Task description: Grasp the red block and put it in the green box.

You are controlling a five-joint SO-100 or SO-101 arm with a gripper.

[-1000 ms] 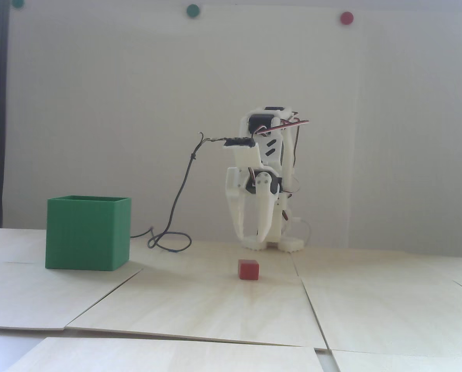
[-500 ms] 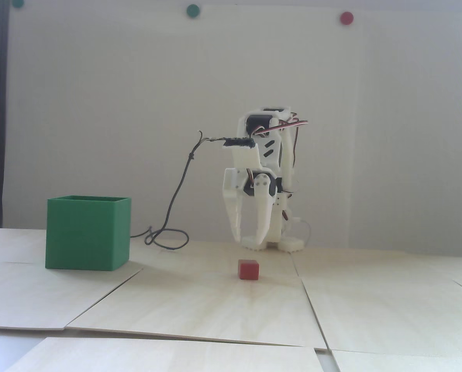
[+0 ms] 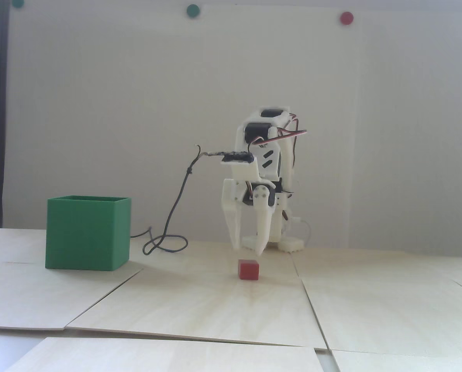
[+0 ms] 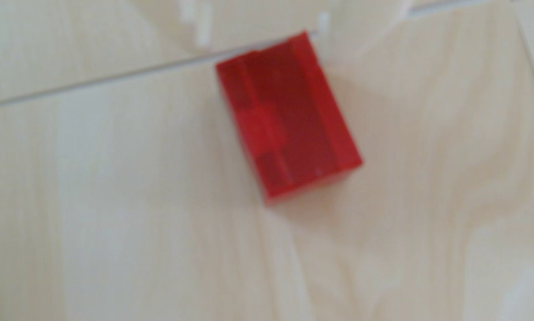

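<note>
The red block rests on the pale wooden table; the wrist view shows it blurred, just right of centre. My white gripper hangs point-down right above and slightly behind the block, open, with nothing between its fingers. Its fingertips end just above the block's top. In the wrist view the white fingers appear only as blurred shapes along the top edge. The green box stands at the left of the fixed view, well apart from the block and the gripper.
A dark cable droops from the wrist camera and loops on the table between the box and the arm's base. The table is made of several wooden boards with seams. A white wall stands close behind.
The gripper has come down and forward toward the red block, its tips now just above it. The cable loop shifted slightly. Block and box have not moved.
</note>
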